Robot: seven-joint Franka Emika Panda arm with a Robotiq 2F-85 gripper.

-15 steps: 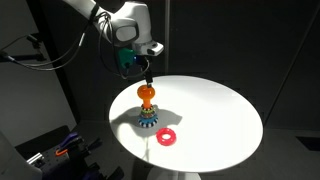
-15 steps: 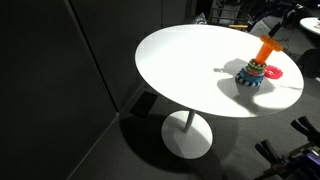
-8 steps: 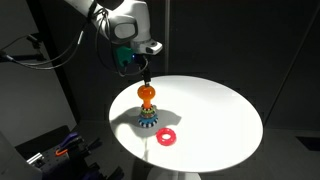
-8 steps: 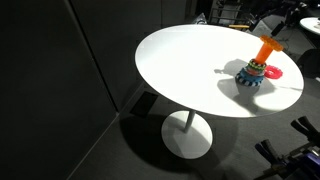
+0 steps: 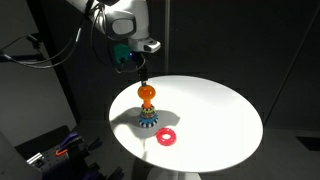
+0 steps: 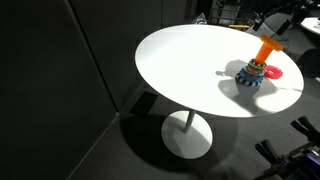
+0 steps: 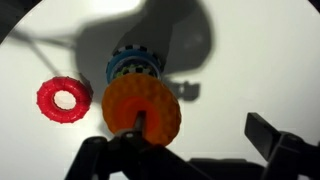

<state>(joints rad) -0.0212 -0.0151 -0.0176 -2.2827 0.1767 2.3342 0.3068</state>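
Note:
A ring-stacking toy stands on the round white table, with an orange top piece on its post above blue and teal rings. A loose red ring lies on the table beside it, also seen as the red ring in the wrist view. My gripper hangs above the toy, open and holding nothing. In the wrist view one dark finger shows at the right and the other sits in front of the orange piece. The toy stands toward one side of the table.
The table stands on a single pedestal over a dark floor. Dark curtains and walls surround it. A stand with orange and purple parts sits low beside the table. Cables and dark equipment lie near the table's far side.
My gripper has drifted slightly upward and away above the toy. The toy and the red ring have not moved.

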